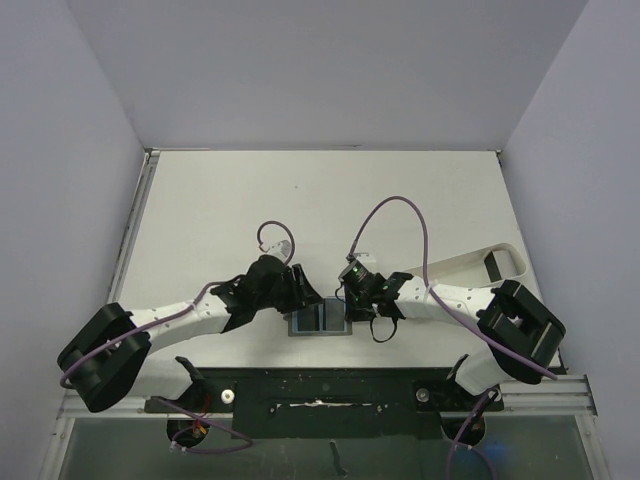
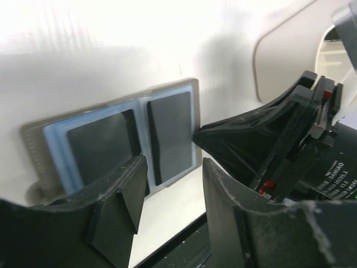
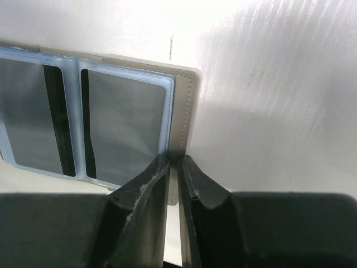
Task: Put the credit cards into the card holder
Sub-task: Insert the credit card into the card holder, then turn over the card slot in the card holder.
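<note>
Right gripper [image 3: 174, 167]: fingers pinched almost together on the grey-olive right-hand edge of the card holder [image 3: 184, 106], which lies opened flat with its blue lining up. Left gripper [image 2: 170, 201]: fingers spread apart with nothing between them, hanging just over the holder's left side; it does not touch it. Two empty dark pockets sit in the blue lining, one per half, and the holder rests on the white table [image 1: 300, 200] near its front edge, between the two grippers.
</note>
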Robot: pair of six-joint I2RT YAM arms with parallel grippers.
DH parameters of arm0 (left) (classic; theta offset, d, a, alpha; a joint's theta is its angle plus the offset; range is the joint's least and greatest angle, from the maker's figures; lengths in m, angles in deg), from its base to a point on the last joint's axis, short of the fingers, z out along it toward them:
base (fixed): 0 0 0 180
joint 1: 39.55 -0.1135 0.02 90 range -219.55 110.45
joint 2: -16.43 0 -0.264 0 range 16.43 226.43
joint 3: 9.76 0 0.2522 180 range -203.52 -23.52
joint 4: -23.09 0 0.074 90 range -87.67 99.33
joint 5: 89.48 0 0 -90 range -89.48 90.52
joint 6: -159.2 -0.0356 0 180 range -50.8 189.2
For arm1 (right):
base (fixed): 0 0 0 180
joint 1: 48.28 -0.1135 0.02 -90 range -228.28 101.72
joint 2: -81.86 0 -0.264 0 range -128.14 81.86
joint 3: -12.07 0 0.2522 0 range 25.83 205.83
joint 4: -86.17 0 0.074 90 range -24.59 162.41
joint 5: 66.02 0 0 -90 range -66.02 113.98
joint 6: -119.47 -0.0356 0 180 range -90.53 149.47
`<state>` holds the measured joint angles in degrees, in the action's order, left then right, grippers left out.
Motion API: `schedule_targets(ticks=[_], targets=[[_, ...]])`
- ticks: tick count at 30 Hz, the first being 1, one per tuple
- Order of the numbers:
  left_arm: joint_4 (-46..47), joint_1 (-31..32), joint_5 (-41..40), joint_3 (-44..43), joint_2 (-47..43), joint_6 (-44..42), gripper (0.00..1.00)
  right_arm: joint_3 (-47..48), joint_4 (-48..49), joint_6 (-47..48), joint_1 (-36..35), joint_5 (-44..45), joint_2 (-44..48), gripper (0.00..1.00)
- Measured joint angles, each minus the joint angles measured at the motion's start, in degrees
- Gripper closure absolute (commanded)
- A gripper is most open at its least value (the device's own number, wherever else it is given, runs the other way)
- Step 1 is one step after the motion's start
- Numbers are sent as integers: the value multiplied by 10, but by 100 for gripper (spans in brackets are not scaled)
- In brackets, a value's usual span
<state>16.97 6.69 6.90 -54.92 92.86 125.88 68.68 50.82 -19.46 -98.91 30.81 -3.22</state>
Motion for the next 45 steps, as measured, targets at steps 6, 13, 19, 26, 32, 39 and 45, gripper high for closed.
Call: schedule_targets(ticks=[6,13,19,26,32,39,45], targets=[[-58,-15,-21,0,-19,-19,51,0,0,0,0,0,0,86],[-77,-18,-28,5,-18,-28,51,0,0,0,0,0,0,86],[-85,-18,-33,8,-4,-34,50,0,0,0,0,0,0,86],[-94,-18,-38,8,2,-40,50,0,1,0,0,-2,-1,86],[-87,-18,-38,8,8,-40,50,0,1,0,0,-2,-1,86],[-81,-18,-38,6,13,-38,50,0,2,0,0,-2,-1,86],[-81,-18,-38,6,13,-37,50,0,2,0,0,-2,-1,86]])
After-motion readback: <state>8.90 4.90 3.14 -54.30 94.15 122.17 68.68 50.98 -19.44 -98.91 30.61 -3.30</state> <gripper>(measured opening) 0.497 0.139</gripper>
